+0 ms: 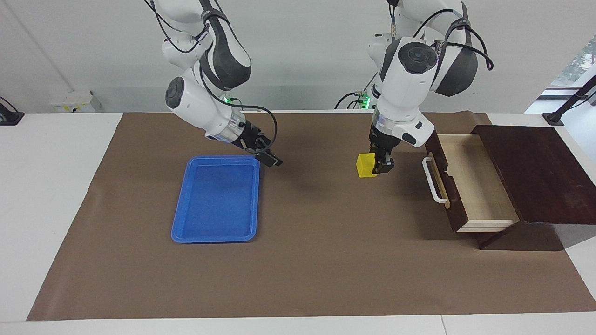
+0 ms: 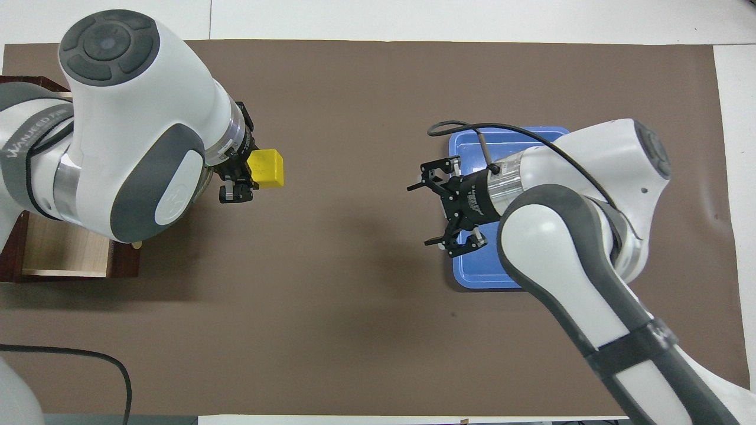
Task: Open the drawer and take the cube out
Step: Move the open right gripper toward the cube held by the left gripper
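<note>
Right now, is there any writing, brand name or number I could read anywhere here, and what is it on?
"WANJEED...", as best it reads, the rest curving out of sight: on the grey strap around the left arm.
White print on the black collar of the right hand, which is over the edge of the blue tray: too blurred to read.
The cube and the drawer: no writing seen.
</note>
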Robot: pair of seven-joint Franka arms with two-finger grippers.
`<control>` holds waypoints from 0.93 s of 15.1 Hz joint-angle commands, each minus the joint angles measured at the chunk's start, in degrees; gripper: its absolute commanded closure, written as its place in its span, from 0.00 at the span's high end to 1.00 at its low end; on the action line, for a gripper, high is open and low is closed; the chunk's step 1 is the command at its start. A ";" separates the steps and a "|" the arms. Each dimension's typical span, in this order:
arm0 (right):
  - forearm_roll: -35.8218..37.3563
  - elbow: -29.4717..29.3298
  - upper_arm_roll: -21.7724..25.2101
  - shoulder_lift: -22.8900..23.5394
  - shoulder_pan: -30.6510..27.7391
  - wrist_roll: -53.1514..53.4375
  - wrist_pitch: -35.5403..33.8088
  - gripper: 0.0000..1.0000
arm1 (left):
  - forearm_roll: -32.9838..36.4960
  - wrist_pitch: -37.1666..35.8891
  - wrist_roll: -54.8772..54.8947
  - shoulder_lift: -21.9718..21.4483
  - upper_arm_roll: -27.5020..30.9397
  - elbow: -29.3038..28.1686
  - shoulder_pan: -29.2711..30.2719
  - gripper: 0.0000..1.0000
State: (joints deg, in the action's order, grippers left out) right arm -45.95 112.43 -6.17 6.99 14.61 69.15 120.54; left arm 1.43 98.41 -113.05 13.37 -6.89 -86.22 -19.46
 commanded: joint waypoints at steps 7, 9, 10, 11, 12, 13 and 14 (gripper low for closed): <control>-7.94 -14.50 0.29 15.15 11.39 15.30 11.47 1.00 | -0.91 1.87 -0.86 -0.80 0.92 -1.67 -1.37 0.00; -8.54 -16.01 0.20 15.77 11.58 15.84 12.08 1.00 | -0.82 2.13 -0.77 -0.80 0.83 -1.76 -1.37 0.00; -8.81 -16.71 0.20 16.21 11.49 17.14 12.00 1.00 | -0.82 2.14 -0.77 -0.89 0.92 -1.85 -1.46 0.00; -7.94 -19.76 0.29 17.78 11.66 20.03 11.82 1.00 | -0.82 2.22 -0.77 -0.89 0.92 -2.02 -1.46 0.00; -7.32 -22.58 0.29 19.45 11.93 22.41 11.39 1.00 | -0.82 2.22 -0.77 -0.89 0.92 -2.11 -1.37 0.00; -5.58 -24.08 0.29 20.16 12.63 23.47 11.12 1.00 | -0.82 2.22 -0.77 -0.98 0.92 -2.37 -1.46 0.00; -4.25 -24.62 0.29 20.34 12.72 23.66 10.60 1.00 | -0.82 2.22 -0.69 -0.98 0.92 -2.46 -1.37 0.00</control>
State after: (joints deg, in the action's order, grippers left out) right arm -52.57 92.65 -5.96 24.38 26.73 90.04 132.52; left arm 1.39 99.35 -113.28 13.37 -6.88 -86.87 -20.01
